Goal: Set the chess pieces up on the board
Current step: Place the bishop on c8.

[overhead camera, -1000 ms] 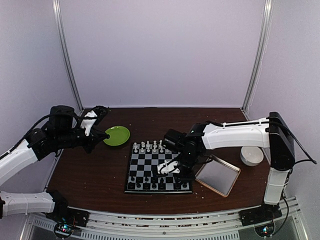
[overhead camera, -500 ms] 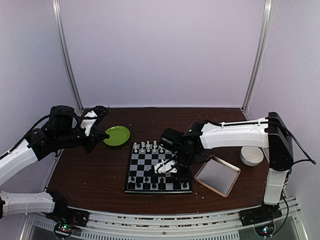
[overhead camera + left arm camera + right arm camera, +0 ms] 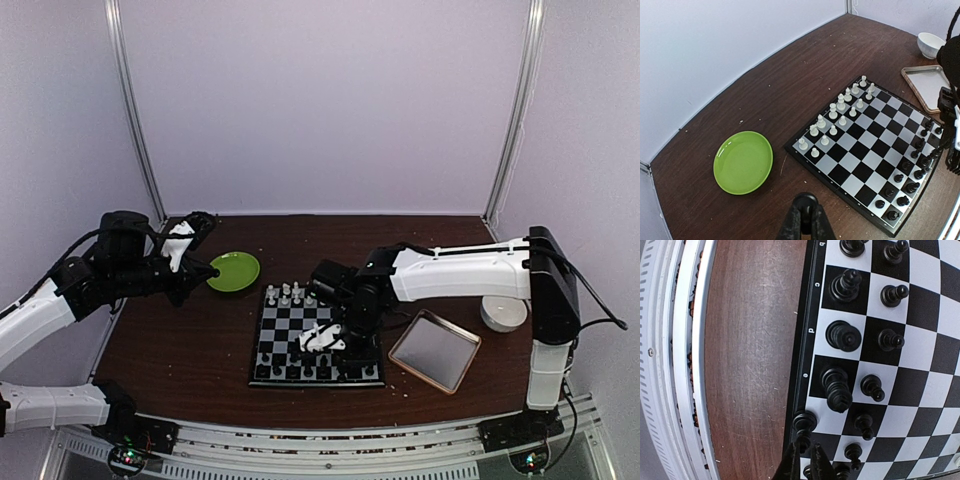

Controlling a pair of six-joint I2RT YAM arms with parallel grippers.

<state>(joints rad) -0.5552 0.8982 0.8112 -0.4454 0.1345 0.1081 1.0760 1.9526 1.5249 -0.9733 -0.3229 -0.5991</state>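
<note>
While the left arm hangs off to the side, the action is all on the right: the right claw [image 3: 804, 449] is down low over the near edge of the board [image 3: 300, 330], fingers pressed together and pinching a small black piece [image 3: 805, 420] right at their tips. That piece sits over the board's lettered border, just past the square marked "e", and whether its base touches the board or hangs just above it, I cannot tell from here. Beside it, the other black pieces [image 3: 842, 335] stand upright in two rows along that near edge, bigger figures on the outer row, smaller ones one row in. Across the board, the white pieces [image 3: 840, 107] line up in two rows along the far edge, and the squares between the two camps are bare. The board itself lies flat in the middle of the dark brown tabletop [image 3: 190, 340]. Over on the left, the left claw [image 3: 805, 202] hovers above the tabletop with its fingers closed on a small black round-headed piece, near a green plate [image 3: 743, 161] that lies just off the board's far-left corner. On the other side, a tan-rimmed tray [image 3: 927, 85] lies near the board's right edge, turned at an angle, and a white bowl [image 3: 930, 44] stands just beyond it.
</note>
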